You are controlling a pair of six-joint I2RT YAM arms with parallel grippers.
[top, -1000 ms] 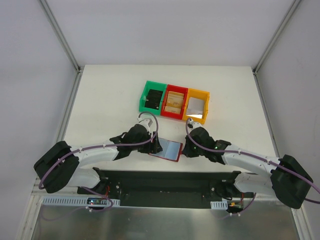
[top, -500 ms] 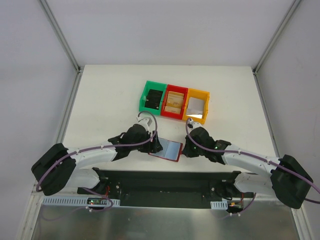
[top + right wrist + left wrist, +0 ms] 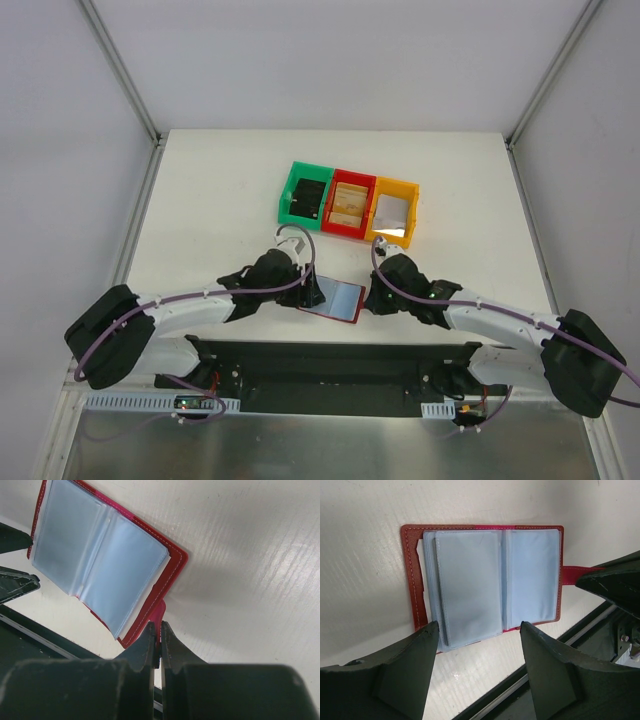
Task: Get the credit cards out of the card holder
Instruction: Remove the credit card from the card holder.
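Card holder (image 3: 412, 580): lying open between grippers.
Left gripper (image 3: 477, 630): spread above sleeves (image 3: 470, 580).
Right gripper (image 3: 156, 635): clenched on strap tab (image 3: 158, 612).
Risk: thin tab slipping, holder dragged along during extraction.

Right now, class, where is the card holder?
In the top view the card holder lies open near the front edge of the table, between the left gripper and the right gripper, which pinches its strap tab; the three bins sit behind it.
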